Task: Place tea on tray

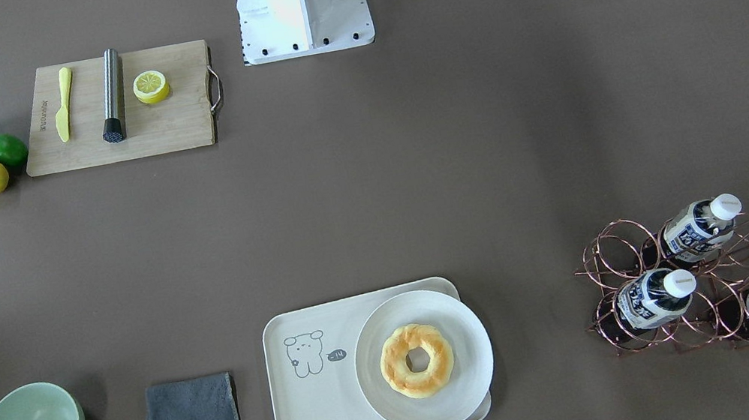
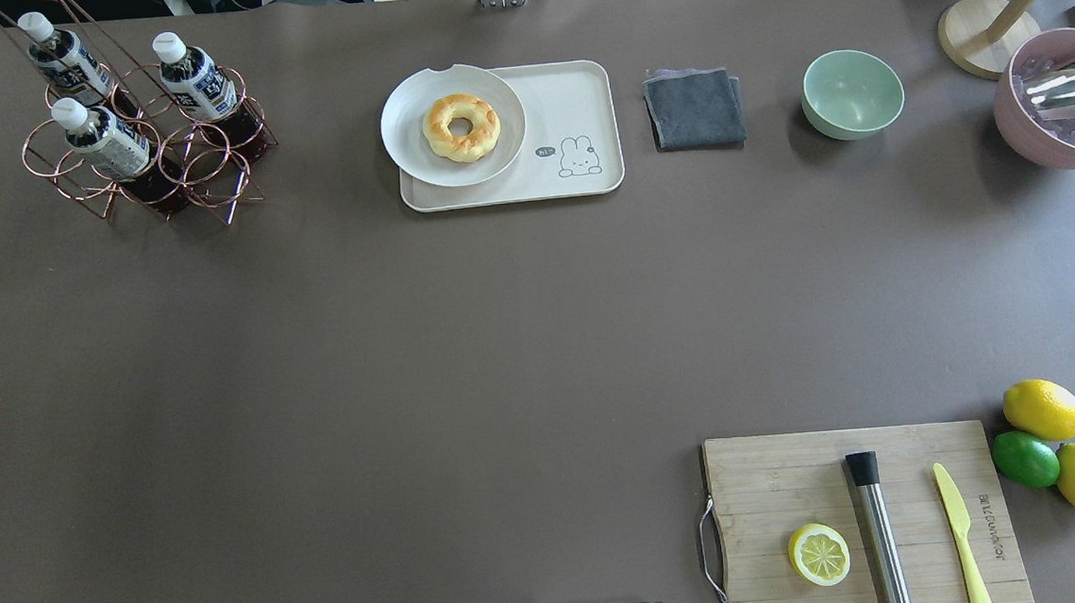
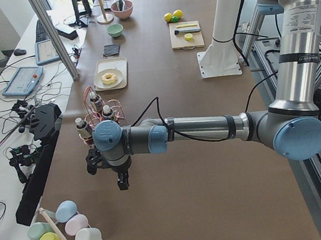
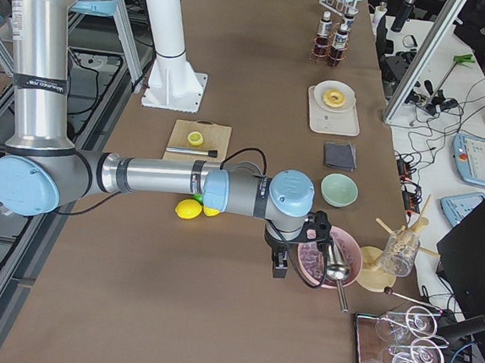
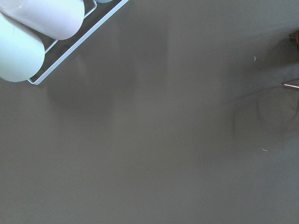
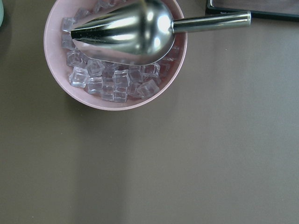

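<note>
Three alike tea bottles, dark brown with white caps and navy-and-white labels, lie in a copper wire rack (image 1: 668, 282); one is the tea (image 1: 655, 297), also in the overhead view (image 2: 105, 141). The cream tray (image 1: 315, 402) with the drawn bear lies at the table's far-middle edge in the overhead view (image 2: 580, 100). My left gripper (image 3: 121, 182) hangs over bare table, just short of the rack, in the exterior left view only. My right gripper (image 4: 278, 265) hangs beside the pink ice bowl in the exterior right view only. I cannot tell whether either is open or shut.
A round white plate (image 2: 413, 145) with a doughnut (image 2: 461, 127) covers half the tray. A grey cloth (image 2: 694, 108), green bowl (image 2: 852, 93), pink ice bowl with scoop (image 6: 117, 56), cutting board (image 2: 768, 484), lemons and a lime (image 2: 1027, 460), and a cup rack (image 3: 66, 232) stand around.
</note>
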Controlling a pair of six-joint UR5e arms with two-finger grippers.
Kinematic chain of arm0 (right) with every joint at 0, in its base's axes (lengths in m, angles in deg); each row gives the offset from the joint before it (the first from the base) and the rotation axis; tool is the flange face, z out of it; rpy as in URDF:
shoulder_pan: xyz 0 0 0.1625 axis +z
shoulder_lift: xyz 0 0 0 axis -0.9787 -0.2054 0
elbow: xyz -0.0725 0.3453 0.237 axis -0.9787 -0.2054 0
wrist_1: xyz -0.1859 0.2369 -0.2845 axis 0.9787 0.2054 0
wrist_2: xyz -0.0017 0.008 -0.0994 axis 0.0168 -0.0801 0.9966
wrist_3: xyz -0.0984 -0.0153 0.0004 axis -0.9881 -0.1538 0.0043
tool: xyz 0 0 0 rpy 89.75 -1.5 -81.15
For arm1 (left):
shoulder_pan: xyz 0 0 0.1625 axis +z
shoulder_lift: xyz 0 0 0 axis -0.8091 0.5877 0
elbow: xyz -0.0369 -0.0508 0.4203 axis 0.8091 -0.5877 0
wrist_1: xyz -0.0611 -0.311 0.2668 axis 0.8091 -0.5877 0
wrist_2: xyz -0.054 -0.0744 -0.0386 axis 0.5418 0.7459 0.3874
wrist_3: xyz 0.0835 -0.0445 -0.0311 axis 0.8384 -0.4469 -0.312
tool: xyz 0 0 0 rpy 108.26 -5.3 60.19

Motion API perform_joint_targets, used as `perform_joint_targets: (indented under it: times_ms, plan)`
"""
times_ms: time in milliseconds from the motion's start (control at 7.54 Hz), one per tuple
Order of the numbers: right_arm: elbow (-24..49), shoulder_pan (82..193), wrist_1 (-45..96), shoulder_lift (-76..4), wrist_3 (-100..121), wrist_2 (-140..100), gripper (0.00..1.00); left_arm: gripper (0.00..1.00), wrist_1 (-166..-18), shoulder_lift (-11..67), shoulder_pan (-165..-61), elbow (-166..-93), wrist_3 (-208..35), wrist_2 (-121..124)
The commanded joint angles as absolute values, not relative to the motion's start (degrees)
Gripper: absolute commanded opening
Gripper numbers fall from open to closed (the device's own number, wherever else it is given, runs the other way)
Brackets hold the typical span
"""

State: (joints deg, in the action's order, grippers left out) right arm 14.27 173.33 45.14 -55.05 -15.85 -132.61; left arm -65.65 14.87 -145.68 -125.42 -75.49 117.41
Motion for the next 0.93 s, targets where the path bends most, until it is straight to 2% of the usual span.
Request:
perform_joint_targets:
  times_ms: [0, 531, 796]
  plan:
    - [14.4, 173.3, 45.1, -55.1, -15.9, -132.6, 1.0, 0.97, -66.2, 14.5, -145.7, -126.2, -75.4, 117.4]
    - [14.6, 173.3, 45.1, -55.6, -15.9, -132.6, 1.0, 0.97, -66.4, 14.8, -141.5, -141.3, -79.7, 117.8]
    - [14.5, 173.3, 45.1, -55.7, -15.9, -132.2, 1.0, 0.97, -66.6, 19.5, -136.0, -145.3, -79.7, 117.4]
